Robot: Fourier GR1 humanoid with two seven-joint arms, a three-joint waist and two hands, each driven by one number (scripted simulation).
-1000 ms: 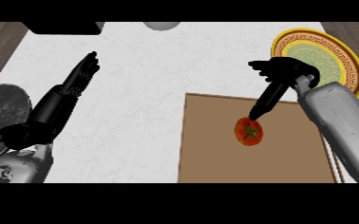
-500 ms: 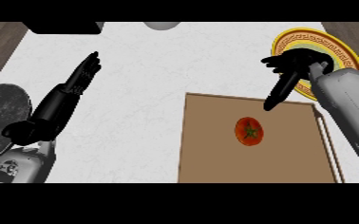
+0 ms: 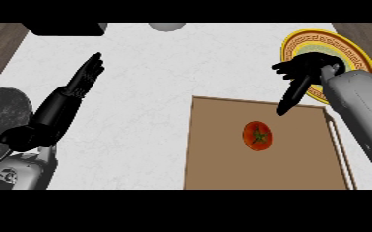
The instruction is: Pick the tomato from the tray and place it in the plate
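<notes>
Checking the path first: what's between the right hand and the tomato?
Head view: only bare brown tray lies between the right hand and the tomato.

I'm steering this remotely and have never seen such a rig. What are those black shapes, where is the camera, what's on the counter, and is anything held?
The camera sits in the robot's head and looks steeply down at the white counter. The two grey forearms with black hands are the robot's own, coming in from the lower left corner and the right edge. The left hand rests open at the view's left, fingers straight, holding nothing. The right hand is open too, its fingers pointing left and only its thumb pointing down over the far edge of the brown tray, in front of the plate. Nothing is held. The tomato lies on the tray, apart from the hand. The yellow-rimmed plate sits beyond the tray, at upper right. A dark box and a grey round thing show at the far edge.
</notes>
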